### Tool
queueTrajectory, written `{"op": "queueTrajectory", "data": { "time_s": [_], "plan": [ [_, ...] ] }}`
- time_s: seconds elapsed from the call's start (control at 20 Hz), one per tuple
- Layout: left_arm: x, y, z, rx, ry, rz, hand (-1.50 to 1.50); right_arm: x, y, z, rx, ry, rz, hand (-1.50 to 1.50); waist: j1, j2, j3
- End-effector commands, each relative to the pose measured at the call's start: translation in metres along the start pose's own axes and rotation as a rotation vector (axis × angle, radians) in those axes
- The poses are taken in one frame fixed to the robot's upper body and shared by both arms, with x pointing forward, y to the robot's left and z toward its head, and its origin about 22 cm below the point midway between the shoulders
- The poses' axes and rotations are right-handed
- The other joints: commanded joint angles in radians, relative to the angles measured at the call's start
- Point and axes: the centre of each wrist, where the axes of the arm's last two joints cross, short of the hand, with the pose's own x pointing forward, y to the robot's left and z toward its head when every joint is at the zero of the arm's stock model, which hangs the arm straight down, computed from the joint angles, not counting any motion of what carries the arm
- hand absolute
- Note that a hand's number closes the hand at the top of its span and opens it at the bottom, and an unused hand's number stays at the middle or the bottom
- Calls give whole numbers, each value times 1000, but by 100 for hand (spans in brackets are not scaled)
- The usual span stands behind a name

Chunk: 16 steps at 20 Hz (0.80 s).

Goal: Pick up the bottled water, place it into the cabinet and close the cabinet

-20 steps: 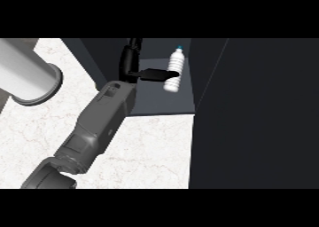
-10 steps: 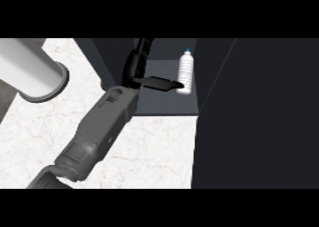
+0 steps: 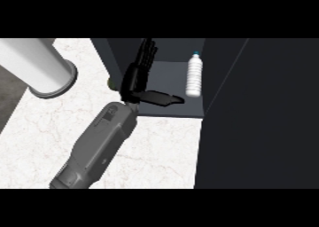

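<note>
we see a grey forearm rising from the white marble tabletop (image 3: 38, 133) to the left robot hand (image 3: 137, 80), fingers straight, thumb out, clamped on nothing. beyond it, the bottled water (image 3: 195, 74) stands inside the dark cabinet (image 3: 162, 108), apart from the thumb.

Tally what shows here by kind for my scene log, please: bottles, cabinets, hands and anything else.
Bottled water: 1, standing inside the cabinet
Cabinet: 1, open
Hand: 1, open, apart from the bottle
White cylinder: 1, on the counter
Total: 4
</note>
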Motion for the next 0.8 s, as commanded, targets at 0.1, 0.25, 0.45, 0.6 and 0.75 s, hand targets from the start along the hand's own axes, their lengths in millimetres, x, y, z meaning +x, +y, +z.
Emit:
{"op": "queueTrajectory", "data": {
  "time_s": [0.1,0.25,0.45,0.6,0.75],
  "plan": [
    [5,1,59,73,-16,91,-150,-4,4,2,-11,3,2,-150,33,-11,-3],
    [21,5,86,62,17,144,-150,5,5,6,9,4,12,-150,36,-13,-3],
    [58,-5,121,31,9,169,-150,3,11,-1,120,26,84,-150,17,-4,-3],
    [84,10,148,23,-34,167,-150,10,12,-5,216,80,128,150,18,3,-4],
    [106,25,174,76,-27,155,-150,21,14,3,347,139,151,150,4,5,-4]
  ]
}}
